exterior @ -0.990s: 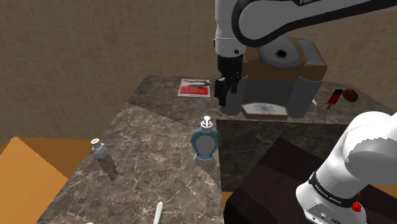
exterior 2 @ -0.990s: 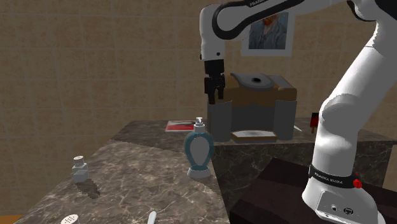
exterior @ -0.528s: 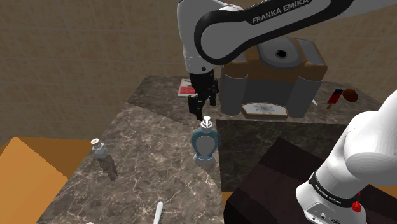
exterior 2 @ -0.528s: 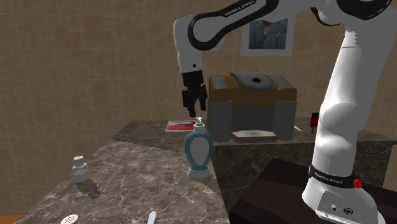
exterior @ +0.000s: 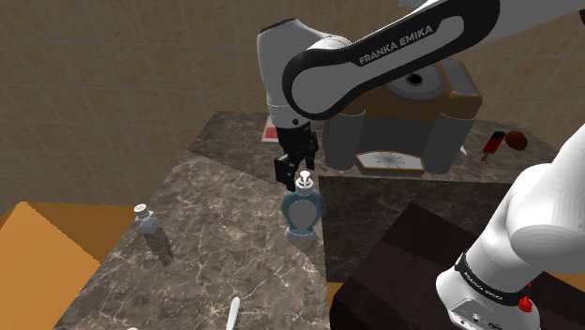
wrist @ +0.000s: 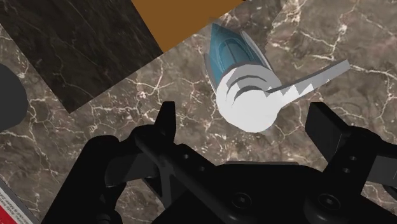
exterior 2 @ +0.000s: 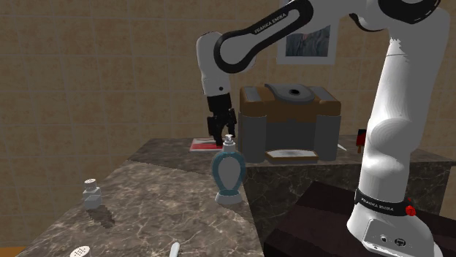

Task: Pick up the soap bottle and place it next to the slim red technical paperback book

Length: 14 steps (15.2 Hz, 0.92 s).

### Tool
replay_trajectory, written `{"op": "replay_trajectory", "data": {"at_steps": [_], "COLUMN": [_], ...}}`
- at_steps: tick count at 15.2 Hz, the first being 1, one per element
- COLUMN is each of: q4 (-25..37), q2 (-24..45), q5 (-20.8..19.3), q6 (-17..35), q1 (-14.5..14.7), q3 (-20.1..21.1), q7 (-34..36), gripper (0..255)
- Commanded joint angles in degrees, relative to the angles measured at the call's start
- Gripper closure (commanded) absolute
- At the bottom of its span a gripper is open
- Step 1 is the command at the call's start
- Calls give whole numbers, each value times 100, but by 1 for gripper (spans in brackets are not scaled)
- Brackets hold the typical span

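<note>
Wrist view: the claw [wrist: 243,113] is spread wide, one black finger on each side of the soap bottle [wrist: 248,102]'s white pump head. Neither finger touches it, so nothing is held yet. The spout sticks out toward one finger.

The bottle, w/ a teal body and white pump, stands upright on the marbled table [exterior: 211,248], near the edge by the darker lower top and in front of the coffee machine [exterior: 403,122]. The red book [exterior 2: 199,145] lies flat at the table's far corner, well apart from the bottle and partly behind the arm in the shoulder view.

Step in hand, I'd say: final descent for the grasp.
- Tips look about level w/ the pump top, prob. too high to grip.
- Go down further so the pads land on the neck or upper body, not the pump head, which could slip or press in.
- Watch the spout. If a finger catches it on closing, the bottle may twist or tip.
- Centre first, then close slowly. The base looks narrow, so a side nudge could topple it.

Vs 0.5 s ago: the claw [exterior: 292,173] has dropped and shifted a bit toward the bottle [exterior: 302,211], from above and beside the pump to right at it. Vs 1 s ago: it was up high by the coffee machine. The bottle and book haven't moved.
</note>
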Motion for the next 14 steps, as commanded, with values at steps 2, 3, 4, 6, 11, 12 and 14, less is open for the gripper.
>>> {"op": "replay_trajectory", "data": {"at_steps": [2, 3, 4, 6, 11, 12, 14], "q4": [-59, -59, -59, -59, -59, -60, -62], "q2": [21, 21, 21, 21, 20, 20, 18], "q5": [-7, -7, -7, -7, -7, -7, -7], "q6": [80, 80, 80, 80, 79, 80, 80], "q1": [1, 1, 1, 1, 1, 1, 0], "q3": [3, 3, 3, 3, 3, 3, 2], "q7": [10, 10, 10, 10, 9, 10, 7], "gripper": [0, 0, 0, 0, 255, 255, 255]}}
